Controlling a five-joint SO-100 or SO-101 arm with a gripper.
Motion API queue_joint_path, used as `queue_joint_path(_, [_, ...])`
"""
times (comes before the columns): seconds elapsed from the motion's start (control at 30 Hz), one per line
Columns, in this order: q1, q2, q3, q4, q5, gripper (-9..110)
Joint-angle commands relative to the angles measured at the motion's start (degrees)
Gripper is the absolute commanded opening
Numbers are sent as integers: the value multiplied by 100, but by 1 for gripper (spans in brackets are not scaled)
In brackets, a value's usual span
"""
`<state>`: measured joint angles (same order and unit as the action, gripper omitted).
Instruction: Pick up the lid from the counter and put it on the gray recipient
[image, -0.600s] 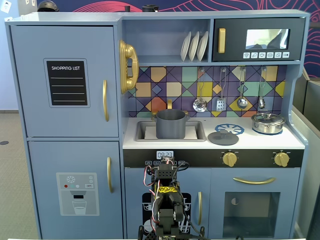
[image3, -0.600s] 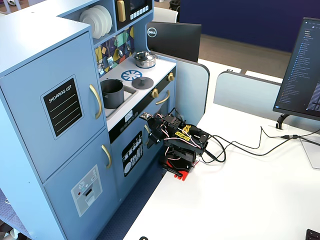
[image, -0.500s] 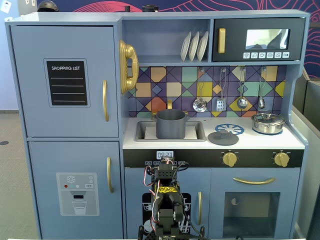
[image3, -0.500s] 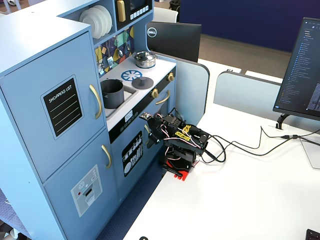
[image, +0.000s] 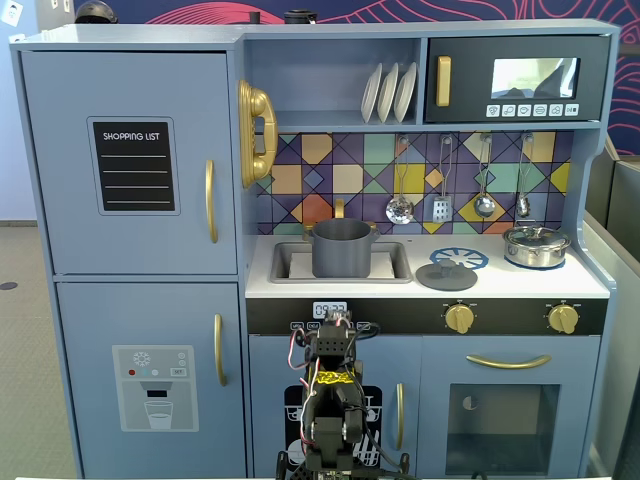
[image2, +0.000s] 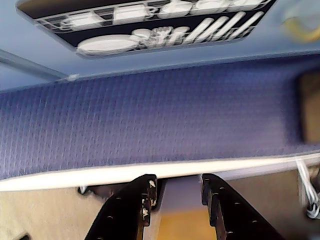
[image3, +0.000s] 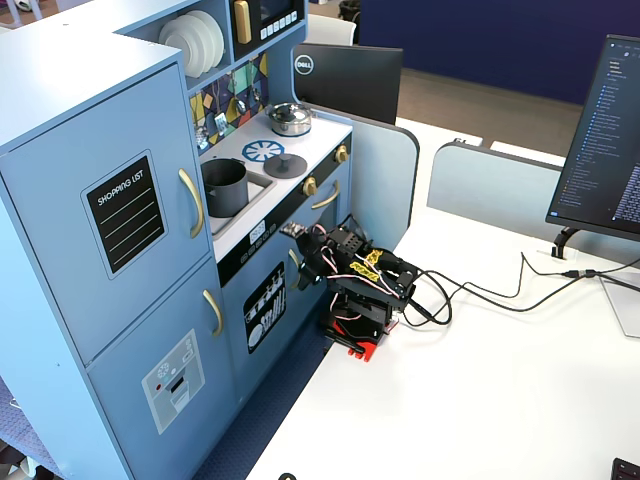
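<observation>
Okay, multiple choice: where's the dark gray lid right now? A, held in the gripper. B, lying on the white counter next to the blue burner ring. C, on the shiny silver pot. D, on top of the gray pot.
B: in a fixed view the lid lies flat on the counter, overlapping the front of the burner ring; the gray pot stands open in the sink, and the gripper is empty.
</observation>
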<state>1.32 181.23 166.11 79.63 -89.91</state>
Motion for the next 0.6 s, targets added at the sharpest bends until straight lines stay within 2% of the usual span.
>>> queue_joint_path(0.0, [26, -765, -1143, 281, -88, 0])
queue_joint_path(0.2, [105, -1749, -2971, -18, -343, 0])
queue_joint_path(0.4, [448, -2153, -3964, -422, -633, 0])
queue_joint_path(0.47, [659, -2162, -4122, -773, -879, 0])
queue_joint_path(0.57, [1028, -2171, -4315, -1819, -501, 0])
